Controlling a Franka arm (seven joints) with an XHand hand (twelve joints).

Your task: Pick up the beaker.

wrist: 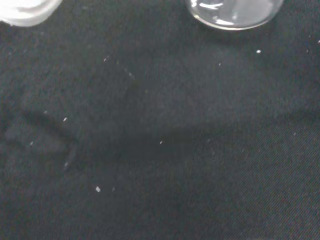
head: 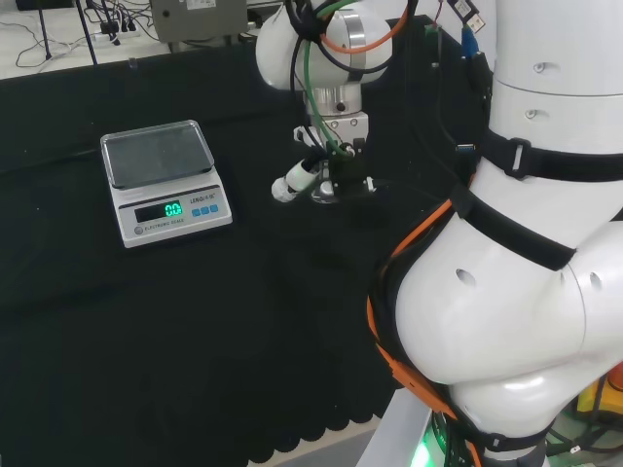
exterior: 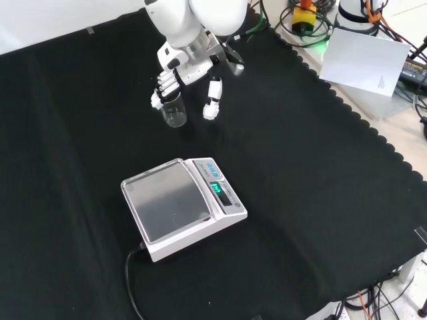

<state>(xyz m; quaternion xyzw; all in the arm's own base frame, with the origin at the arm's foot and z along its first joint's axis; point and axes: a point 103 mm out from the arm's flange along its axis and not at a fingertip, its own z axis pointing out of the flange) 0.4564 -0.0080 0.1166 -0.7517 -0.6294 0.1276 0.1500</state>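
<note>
From the front view I have the hand (exterior: 179, 75) down over the cloth (exterior: 320, 200) near the far side, well apart from the scale (exterior: 183, 207), and the beaker (exterior: 173, 111) stands upright right under it. The fingers (exterior: 163, 85) lie against the beaker's upper wall on its left in that view, while the thumb (exterior: 213, 100) hangs down apart from it on the right, so I'd call the hand spread around the glass rather than closed on it; nothing is pinched yet, as far as I can judge. In the wrist view the beaker's round base shows at the frame's edge, resting on the cloth. I take it for clear glass or plastic: light, stiff, smooth and likely slippery, and breakable if it tips or drops, so I'd take hold across the middle of the wall, fingers on one side and thumb opposite, below the rim and not too low. It looks empty, though I can't be sure through clear walls. Count: one beaker, one scale, one hand; I see no other ware on the cloth.
</note>
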